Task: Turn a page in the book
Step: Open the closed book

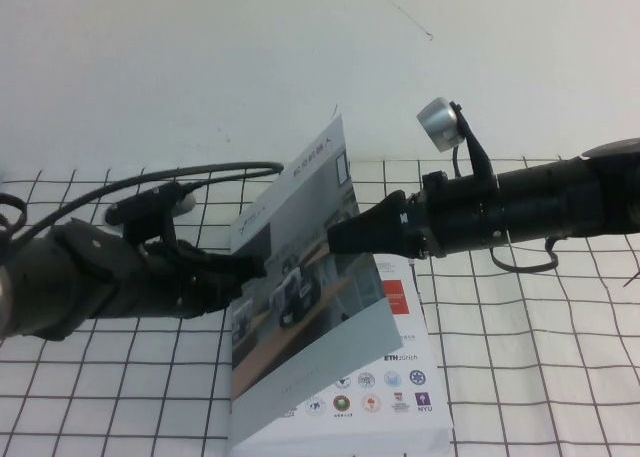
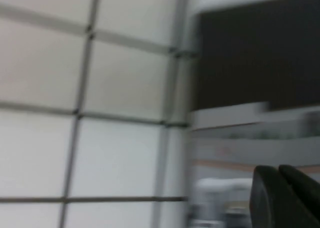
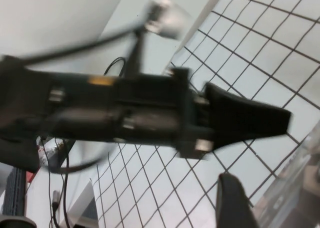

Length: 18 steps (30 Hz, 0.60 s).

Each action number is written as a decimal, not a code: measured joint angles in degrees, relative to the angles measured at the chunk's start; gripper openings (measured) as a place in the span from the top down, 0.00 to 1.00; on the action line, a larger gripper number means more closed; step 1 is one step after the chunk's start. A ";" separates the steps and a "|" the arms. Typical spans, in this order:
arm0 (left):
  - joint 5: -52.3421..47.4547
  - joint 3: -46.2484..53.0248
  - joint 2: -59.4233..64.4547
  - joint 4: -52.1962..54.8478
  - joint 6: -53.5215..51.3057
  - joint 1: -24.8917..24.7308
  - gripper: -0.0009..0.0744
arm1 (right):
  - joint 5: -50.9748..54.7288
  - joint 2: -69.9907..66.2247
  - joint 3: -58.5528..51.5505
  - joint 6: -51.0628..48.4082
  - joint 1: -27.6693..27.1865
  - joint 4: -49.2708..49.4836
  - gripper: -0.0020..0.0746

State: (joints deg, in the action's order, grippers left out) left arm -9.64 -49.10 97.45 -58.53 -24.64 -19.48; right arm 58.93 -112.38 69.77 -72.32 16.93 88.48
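Now we see the page [image 1: 295, 267] lifted steeply above the book [image 1: 400, 377] (its logos showing), the left gripper [image 1: 255, 267] and right gripper [image 1: 345, 232] touching it; whether either grips, we cannot tell.

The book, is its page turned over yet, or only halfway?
Halfway. The thin glossy white booklet lies open, logos showing. Its photo cover page stands lifted, with the right gripper and left gripper at its edges. It hasn't yet been laid flat.
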 joint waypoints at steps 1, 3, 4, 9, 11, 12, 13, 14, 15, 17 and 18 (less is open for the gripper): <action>-0.59 -0.01 -1.96 0.84 0.00 0.00 0.99 | 0.09 0.00 0.00 -0.26 0.00 0.22 0.51; -2.90 0.23 -7.23 2.03 -0.28 0.00 0.99 | 0.14 0.00 0.00 -0.53 0.00 0.37 0.51; -3.75 0.74 -9.90 2.34 -0.44 0.00 0.99 | 0.25 0.00 0.00 -0.53 0.00 0.50 0.51; -5.71 7.08 -21.98 2.88 -4.18 -2.39 0.99 | -0.31 0.00 0.00 -2.60 1.31 2.96 0.51; -4.85 10.77 -25.72 2.96 -5.50 -5.22 0.99 | -1.24 0.00 0.00 -4.18 2.66 4.30 0.51; -3.96 12.81 -27.53 2.96 -6.04 -7.32 0.99 | -1.89 0.00 0.00 -5.10 3.32 5.05 0.51; -2.77 14.76 -29.13 3.09 -6.32 -9.71 0.99 | -2.63 0.00 0.00 -6.03 3.95 5.82 0.51; -1.28 16.17 -30.55 3.09 -6.43 -12.38 0.99 | -3.15 0.00 0.00 -6.54 4.37 6.61 0.51; 0.60 17.80 -31.78 3.09 -6.60 -15.22 0.99 | -3.65 0.00 0.00 -7.18 4.81 7.16 0.51; 4.56 20.34 -33.38 3.09 -6.74 -20.50 0.99 | -4.34 0.00 0.00 -7.98 5.26 7.64 0.51; 7.10 21.26 -33.83 2.98 -6.74 -23.43 0.99 | -4.46 0.00 0.00 -8.55 5.39 7.76 0.51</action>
State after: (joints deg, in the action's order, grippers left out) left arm -2.54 -27.84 63.61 -55.54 -31.38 -42.91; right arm 54.48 -112.38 69.77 -80.86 22.32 96.25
